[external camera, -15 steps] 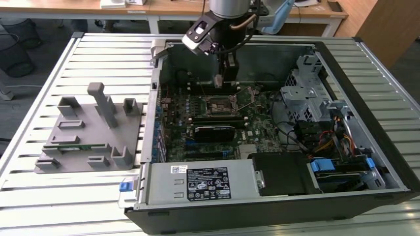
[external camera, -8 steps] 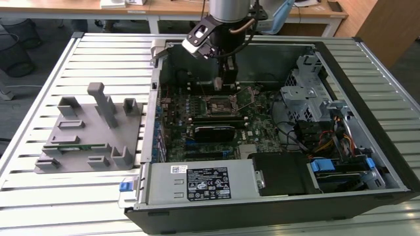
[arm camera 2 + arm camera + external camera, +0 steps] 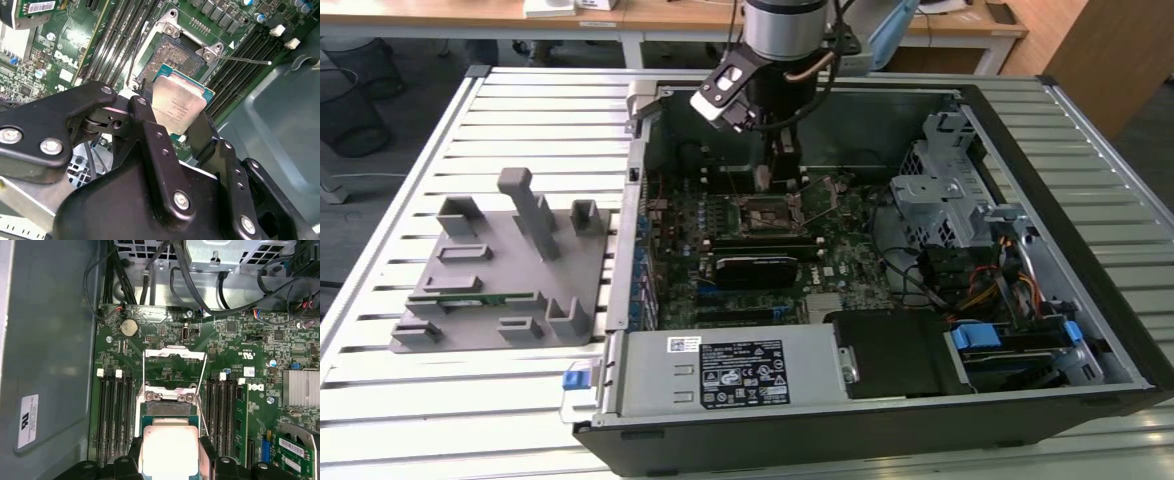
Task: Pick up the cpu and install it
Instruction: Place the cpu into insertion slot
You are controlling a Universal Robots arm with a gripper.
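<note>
On the exterior view's left, a slatted table carries a grey moulded fixture, and in one of its slots lies a green memory stick. To the right of it stands the open computer case. Inside we see the green motherboard on the left, a silver power supply along the near wall, and a metal drive cage with coloured cables on the right.

From this view we see the arm reaching down into the far half of the case, with the gripper just above the socket.

Both wrist views bring us closer. The gripper is pinching the cpu by two opposite edges between its black fingers, silvery top facing the cameras. The chip sits over one edge of the open socket. We cannot tell whether it touches the socket.

The first wrist view adds the socket's metal load frame swung up, memory slots on either side, a coin cell and a finned heatsink.
</note>
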